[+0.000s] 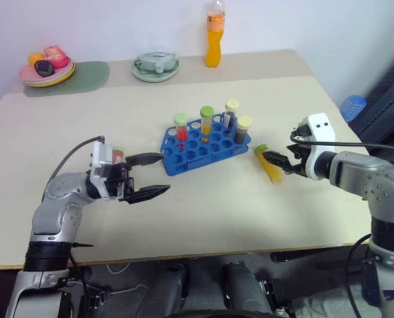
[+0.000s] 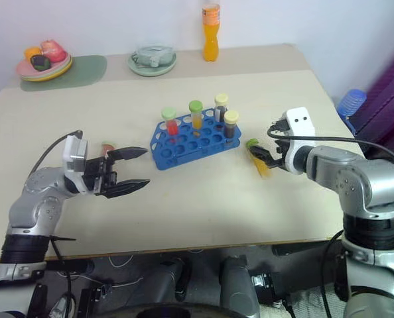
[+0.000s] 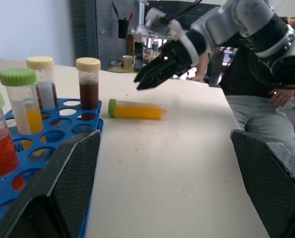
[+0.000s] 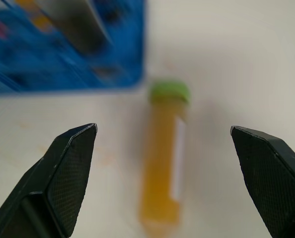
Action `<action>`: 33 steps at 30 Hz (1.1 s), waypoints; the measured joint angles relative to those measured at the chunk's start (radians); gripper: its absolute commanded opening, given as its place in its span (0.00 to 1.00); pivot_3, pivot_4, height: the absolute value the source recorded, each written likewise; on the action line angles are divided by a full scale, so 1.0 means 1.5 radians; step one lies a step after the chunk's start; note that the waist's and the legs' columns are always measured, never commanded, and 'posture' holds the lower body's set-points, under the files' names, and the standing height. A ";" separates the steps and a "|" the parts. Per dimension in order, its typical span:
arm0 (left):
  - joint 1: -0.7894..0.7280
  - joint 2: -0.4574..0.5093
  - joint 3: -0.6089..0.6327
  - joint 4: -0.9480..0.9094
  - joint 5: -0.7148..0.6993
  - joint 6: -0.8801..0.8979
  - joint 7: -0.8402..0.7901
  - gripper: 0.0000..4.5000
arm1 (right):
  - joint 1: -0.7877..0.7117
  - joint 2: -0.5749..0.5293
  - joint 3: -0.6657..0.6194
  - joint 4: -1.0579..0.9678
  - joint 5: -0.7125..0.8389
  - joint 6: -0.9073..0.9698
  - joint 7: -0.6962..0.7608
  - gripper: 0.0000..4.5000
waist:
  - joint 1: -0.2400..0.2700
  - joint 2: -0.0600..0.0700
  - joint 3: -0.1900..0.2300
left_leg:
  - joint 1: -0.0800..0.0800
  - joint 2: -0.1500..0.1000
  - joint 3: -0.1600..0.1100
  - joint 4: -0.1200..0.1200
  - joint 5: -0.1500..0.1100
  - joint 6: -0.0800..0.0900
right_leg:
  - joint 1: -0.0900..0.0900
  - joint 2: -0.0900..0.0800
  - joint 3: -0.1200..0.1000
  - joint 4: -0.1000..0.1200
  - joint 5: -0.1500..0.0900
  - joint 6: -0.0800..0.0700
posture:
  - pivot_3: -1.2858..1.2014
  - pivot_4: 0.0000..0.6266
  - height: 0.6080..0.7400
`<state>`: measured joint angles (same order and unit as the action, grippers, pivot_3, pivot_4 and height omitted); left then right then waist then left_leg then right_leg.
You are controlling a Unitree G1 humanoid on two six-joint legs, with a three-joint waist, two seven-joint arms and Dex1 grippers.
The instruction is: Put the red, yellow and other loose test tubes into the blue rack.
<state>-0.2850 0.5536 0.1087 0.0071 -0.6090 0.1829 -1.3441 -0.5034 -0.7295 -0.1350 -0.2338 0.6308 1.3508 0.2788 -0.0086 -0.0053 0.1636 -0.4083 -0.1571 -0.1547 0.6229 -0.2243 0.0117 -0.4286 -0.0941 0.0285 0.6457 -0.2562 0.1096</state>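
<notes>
Lying on its side: a yellow-orange test tube (image 1: 270, 164) with a green cap, right of centre in the left eye view, on the beige table (image 1: 217, 205), just beside the right end of the blue rack (image 1: 203, 147).
Rack contents: four capped tubes stand upright in the rack's far holes, a red tube (image 1: 181, 130) and a second yellow tube (image 1: 207, 122) with green caps, and two dark brown tubes (image 1: 243, 130) with cream caps.
Right gripper (image 1: 276, 161): at right of frame, fingers spread, hovering at the lying tube, holding nothing.
Left gripper (image 1: 156, 175): at lower left, fingers wide apart, empty, pointing toward the rack.
Background, upper frame: orange drink bottle (image 1: 214, 33), its label too small to read; a pale green dish (image 1: 155, 66); a plate of toy food (image 1: 47, 67) on a green mat (image 1: 84, 79).
Left wrist view: the rack at left, the lying tube mid-frame, the right gripper above it; a seated person (image 3: 266, 106) at right.
Right wrist view: the lying tube between the two open fingers (image 4: 68, 173), a white strip along its side with no writing legible.
</notes>
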 measured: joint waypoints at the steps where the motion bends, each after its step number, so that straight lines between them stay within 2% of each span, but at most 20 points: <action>1: 0.000 -0.001 -0.001 0.000 0.001 -0.002 0.000 0.95 | -0.006 -0.003 0.022 0.021 -0.011 0.003 0.006 0.98 | 0.000 0.000 0.000 | 0.000 0.000 0.000 0.001 0.000 0.000 | 0.000 0.000 0.000 0.000 0.000 0.000 | 0.52 0.24 1.00; 5: 0.003 -0.005 -0.004 0.000 0.003 -0.008 0.004 0.95 | -0.049 -0.006 0.085 0.089 -0.048 -0.004 0.034 0.98 | -0.003 0.000 0.000 | 0.000 0.000 0.001 0.001 0.000 0.000 | 0.000 0.000 0.000 0.000 0.000 0.000 | 0.52 0.24 1.00; 16: 0.027 -0.002 -0.003 -0.016 0.001 -0.009 0.021 0.95 | -0.180 0.035 0.160 0.303 -0.135 -0.076 0.107 0.98 | -0.002 0.000 0.000 | 0.000 0.000 0.001 0.002 0.000 0.001 | 0.000 0.000 0.000 0.001 0.000 0.000 | 0.52 0.24 1.00; 28: 0.036 0.007 -0.003 -0.032 -0.003 -0.007 0.029 0.95 | -0.246 0.027 0.276 0.379 -0.236 -0.128 0.232 0.98 | -0.005 -0.001 -0.001 | 0.000 0.000 0.001 0.002 0.000 0.000 | 0.000 0.000 0.000 0.001 0.000 0.000 | 0.52 0.24 1.00; 33: 0.038 0.006 -0.003 -0.033 -0.004 -0.007 0.030 0.95 | -0.284 0.038 0.296 0.434 -0.268 -0.135 0.276 0.98 | -0.007 -0.002 -0.001 | 0.000 0.000 0.001 0.003 0.000 0.000 | 0.001 0.000 0.000 0.001 0.000 0.000 | 0.52 0.24 1.00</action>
<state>-0.2281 0.5633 0.1040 -0.0419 -0.6152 0.1722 -1.2985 -0.9292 -0.6719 0.3095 0.4167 0.2287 1.1483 0.6928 -0.0198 -0.0078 0.1621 -0.4077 -0.1571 -0.1532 0.6268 -0.2250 0.0124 -0.4276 -0.0934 0.0285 0.6471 -0.2559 0.1099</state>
